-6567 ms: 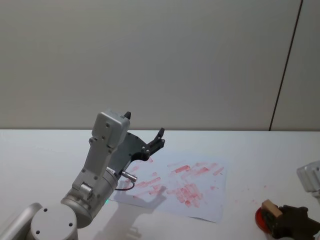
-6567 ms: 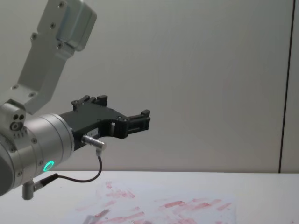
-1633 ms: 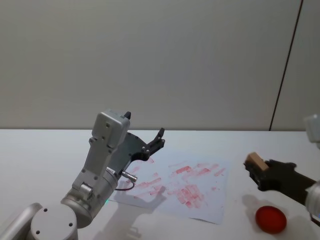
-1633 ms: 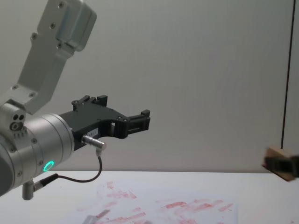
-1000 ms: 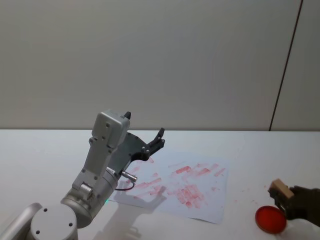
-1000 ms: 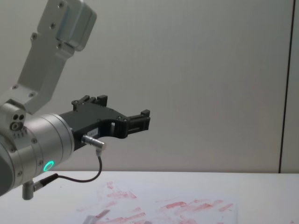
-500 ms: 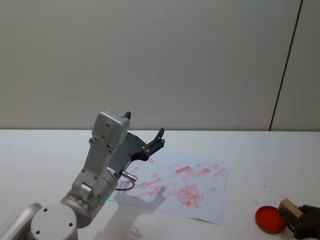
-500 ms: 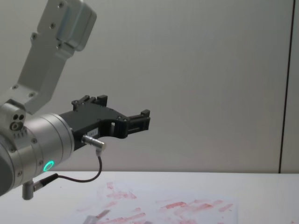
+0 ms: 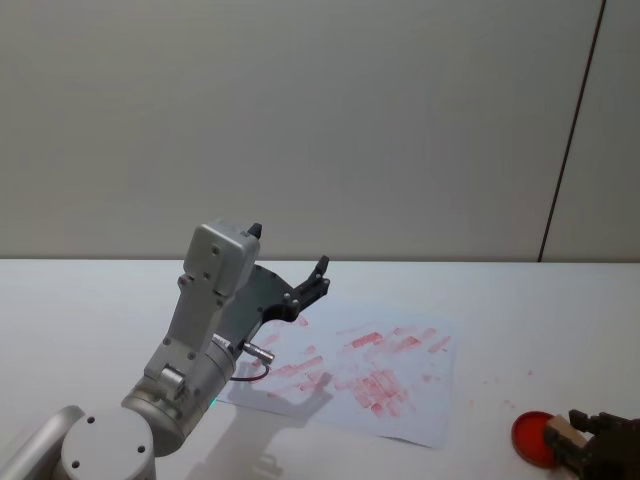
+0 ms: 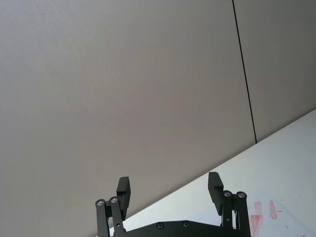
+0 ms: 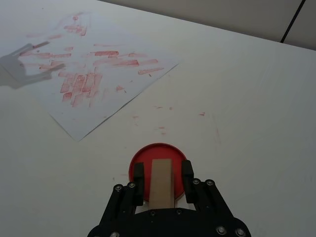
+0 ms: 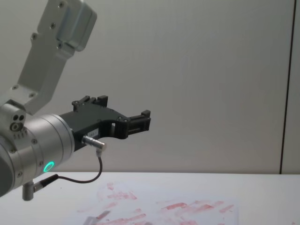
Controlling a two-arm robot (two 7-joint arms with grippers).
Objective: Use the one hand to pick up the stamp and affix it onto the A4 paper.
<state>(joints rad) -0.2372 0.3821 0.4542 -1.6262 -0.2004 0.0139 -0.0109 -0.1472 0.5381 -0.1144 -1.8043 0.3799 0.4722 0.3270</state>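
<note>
Nearest the robot, the right gripper (image 11: 162,183) sits low over the red ink pad (image 11: 157,157), its fingers (image 11: 138,174) opening around the stamp (image 11: 161,182), one on each long side. The block's far end reaches over the pad, and whether it touches the ink cannot be told. In the head view the stamp (image 9: 561,433) overlaps the right edge of the pad (image 9: 532,436). Judging by its look, the stamp is a light, stiff wooden block, not fragile, with flat sides that suit a squeeze across its width; only its inked face should meet anything.

Beyond the pad and to its left lies the A4 paper (image 9: 385,375), flat on the white surface (image 9: 90,320), thin and likely to slide or lift under a sticky stamp.

Left of the paper, the left gripper (image 12: 117,112) hangs raised and idle, its fingers (image 10: 215,187) spread apart and empty.

No brand, label or writing can be read anywhere.
</note>
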